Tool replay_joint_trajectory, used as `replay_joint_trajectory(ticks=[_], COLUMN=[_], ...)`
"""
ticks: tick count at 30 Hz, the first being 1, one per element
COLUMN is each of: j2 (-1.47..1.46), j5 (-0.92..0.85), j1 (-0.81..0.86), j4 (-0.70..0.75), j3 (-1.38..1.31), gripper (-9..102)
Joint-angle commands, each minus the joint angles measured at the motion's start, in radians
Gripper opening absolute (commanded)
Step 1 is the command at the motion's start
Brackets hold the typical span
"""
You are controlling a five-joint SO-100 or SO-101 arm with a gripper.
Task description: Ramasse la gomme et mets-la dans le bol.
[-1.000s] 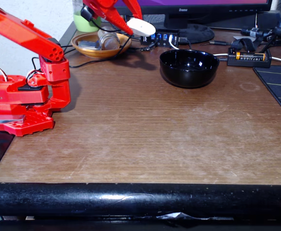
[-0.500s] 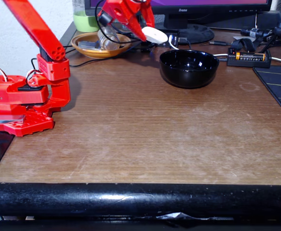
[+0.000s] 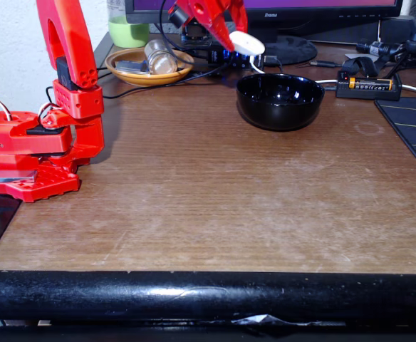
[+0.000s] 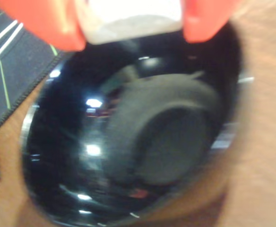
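gomme [image 4: 131,21] sits clamped between my two red fingers [image 4: 43,23], pinched from both sides, its pale off-white end poking out past the tips. in the fixed view the same gomme [image 3: 247,43] shows as a white oval at the end of my gripper [image 3: 240,41], held up in the air, not touching the table [image 3: 215,192] or anything else.

bol [image 4: 128,142] lies right below my fingers in the wrist view, its glossy black inside taking up most of what i see under the tips; pic is a bit blurred so i can't read the gap between gomme and rim. from the fixed view the bol [image 3: 280,100] is below and a little fwd of my fingertips, toward the right of that view, so i judge i'm near its back rim, maybe not yet centred.

step in hand, as i read it: pickup is done, this is the carry w/ the drop coming up. next move prob calls for a small shift so the gomme hangs over the middle of the bol, maybe a slight lowering, then spreading my fingers to let it fall. risk imo: releasing too near the rim, so the gomme bounces off the glossy wall and lands out on the table.
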Motion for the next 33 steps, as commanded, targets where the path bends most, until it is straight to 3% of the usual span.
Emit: replay_joint_trajectory(ticks=[1,9,23,33], j2=[-0.034,-0.117,-0.213,-0.285], j5=[0.04,0.021,0.035,0.017], j1=[0.021,0.115,0.066,0.147], j4=[0.014,-0.054,-0.051,-0.104], j3=[-0.158,-0.15,-0.268,-0.25], gripper=[-6,-6,-6,-6])
